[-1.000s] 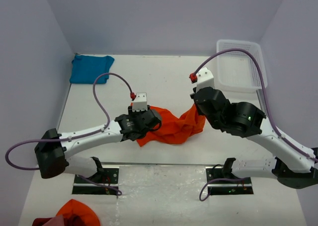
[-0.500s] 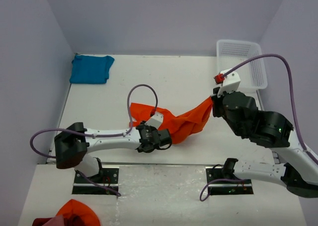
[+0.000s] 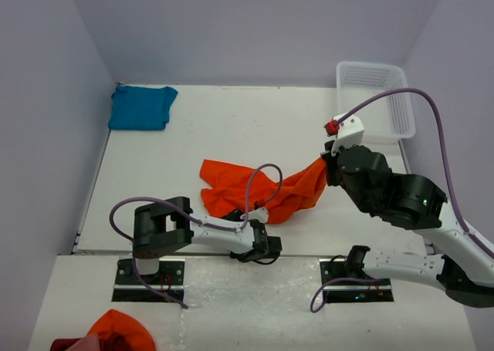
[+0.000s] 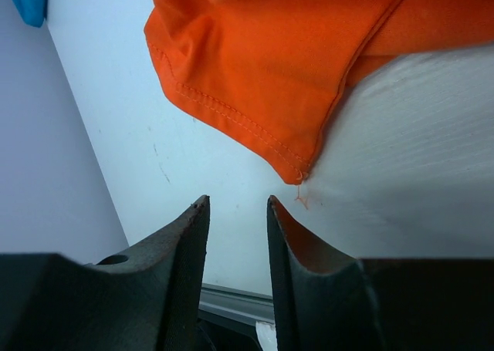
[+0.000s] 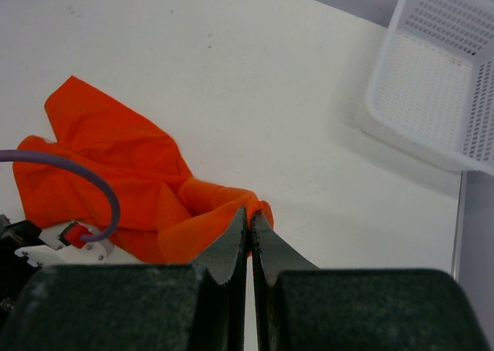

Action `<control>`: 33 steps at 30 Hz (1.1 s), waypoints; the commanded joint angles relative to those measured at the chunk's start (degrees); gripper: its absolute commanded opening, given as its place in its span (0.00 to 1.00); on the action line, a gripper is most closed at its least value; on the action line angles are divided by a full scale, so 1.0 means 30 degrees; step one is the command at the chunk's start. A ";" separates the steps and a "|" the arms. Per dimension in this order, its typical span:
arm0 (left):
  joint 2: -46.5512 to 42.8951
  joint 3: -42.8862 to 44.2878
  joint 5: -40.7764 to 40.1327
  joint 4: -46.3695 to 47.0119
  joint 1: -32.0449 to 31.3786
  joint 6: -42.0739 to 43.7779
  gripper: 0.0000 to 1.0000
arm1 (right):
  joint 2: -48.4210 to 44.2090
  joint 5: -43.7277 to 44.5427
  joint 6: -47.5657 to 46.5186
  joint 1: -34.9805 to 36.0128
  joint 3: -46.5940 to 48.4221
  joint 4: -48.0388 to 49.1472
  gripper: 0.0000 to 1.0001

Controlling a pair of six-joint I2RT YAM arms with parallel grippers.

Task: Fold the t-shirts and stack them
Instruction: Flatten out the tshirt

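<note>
Orange t-shirt [image 3: 255, 185] sprawls crumpled on the bench [image 3: 231, 127], one corner pinched in the closed right pincer [image 5: 249, 212]; the left pincer [image 4: 237, 200], narrowly parted and empty, sits just beside its hem. Teal t-shirt [image 3: 141, 106] lies far-left.

White table [image 3: 262, 119]: teal shirt [image 3: 141, 106] folded at far-left corner, orange shirt [image 3: 231, 180] crumpled nr centre, white basket [image 3: 374, 96] at far-rt corner.

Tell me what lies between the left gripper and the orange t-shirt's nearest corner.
Only bare white table, seen in the left wrist view; the open left gripper sits apart from the orange t-shirt.
</note>
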 commanded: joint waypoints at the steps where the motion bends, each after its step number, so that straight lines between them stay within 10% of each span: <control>1: 0.0039 0.0296 -0.1061 -0.0824 -0.0207 -0.0574 0.38 | -0.0427 -0.0170 0.0343 -0.0073 0.0112 0.0620 0.00; 33: 0.0595 -0.1140 0.1780 0.5886 0.1930 0.3440 0.42 | -0.1393 -0.0699 0.1134 -0.0044 0.0170 -0.0172 0.00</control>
